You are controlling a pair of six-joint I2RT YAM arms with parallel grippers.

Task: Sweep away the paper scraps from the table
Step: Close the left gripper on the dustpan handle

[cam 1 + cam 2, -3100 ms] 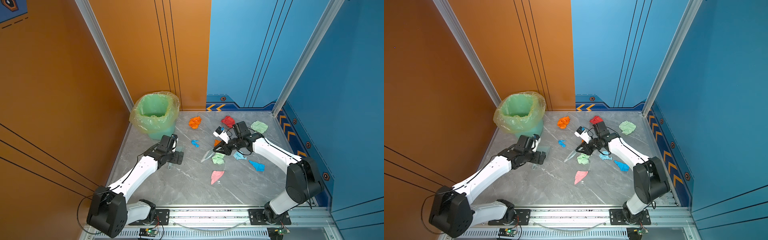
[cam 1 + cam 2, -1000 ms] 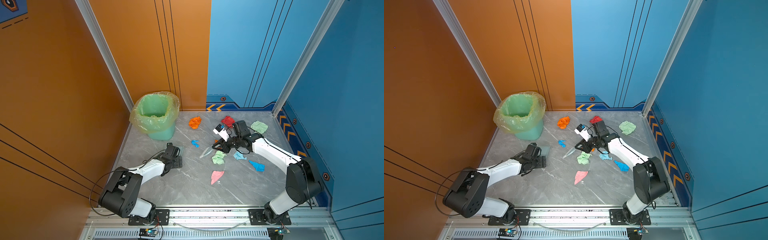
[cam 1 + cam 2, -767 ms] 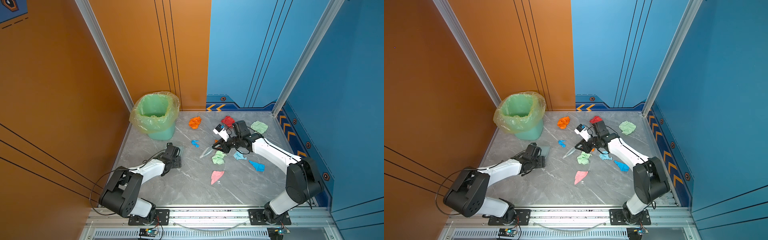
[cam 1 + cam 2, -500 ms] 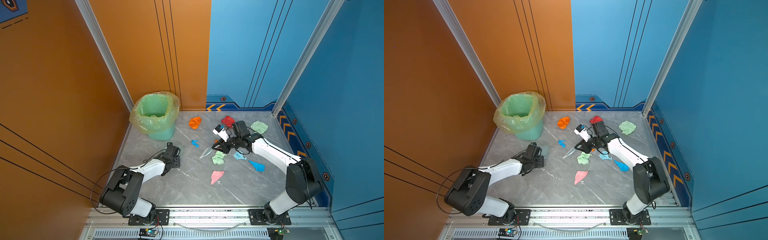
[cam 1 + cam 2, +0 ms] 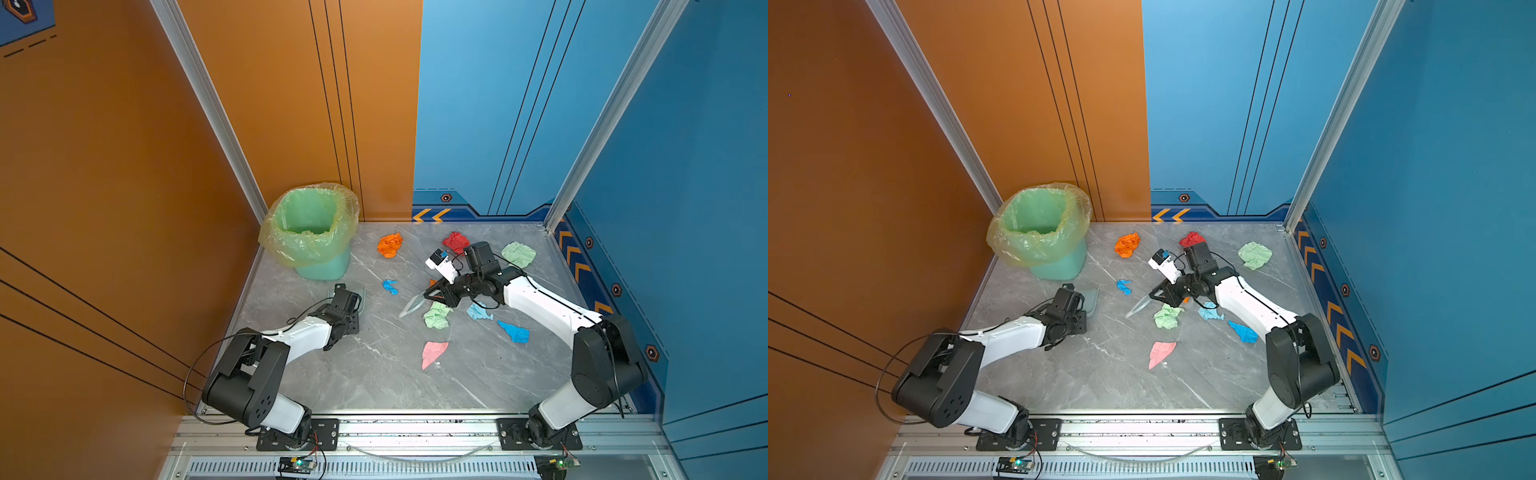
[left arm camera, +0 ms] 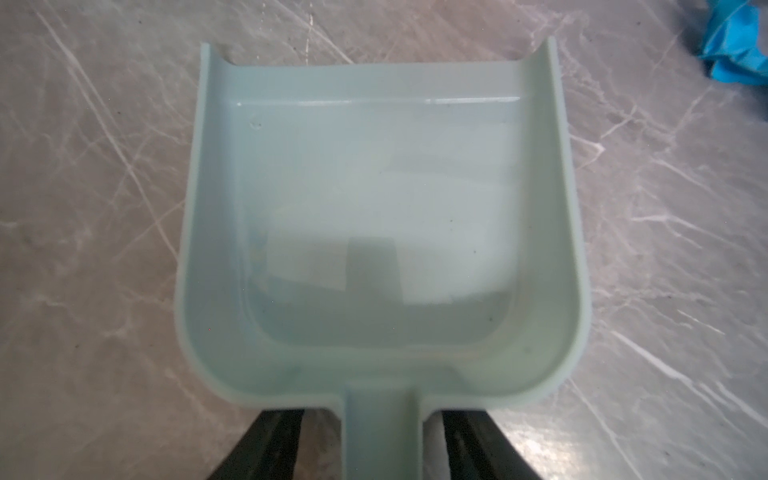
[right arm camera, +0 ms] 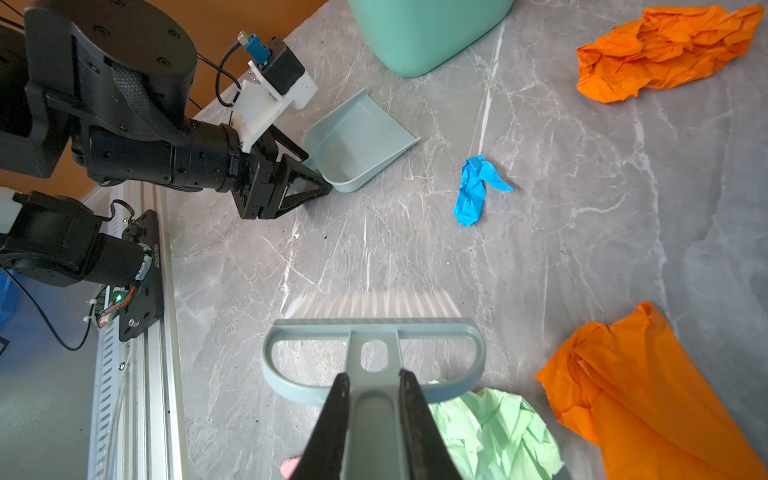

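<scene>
Only wrist-close — left tool [image 6: 374, 419] astride dustpan [image 6: 374, 208] handle, right tool [image 7: 374, 378] clamping brush [image 7: 374, 326]

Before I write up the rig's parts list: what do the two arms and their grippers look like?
Both the left arm and right arm have white link shells and black cylindrical joints. The left gripper and right gripper have black fingers, the left's braced in triangles. A white bracket carries each black wrist camera, with blue plug and black cable.
</scene>
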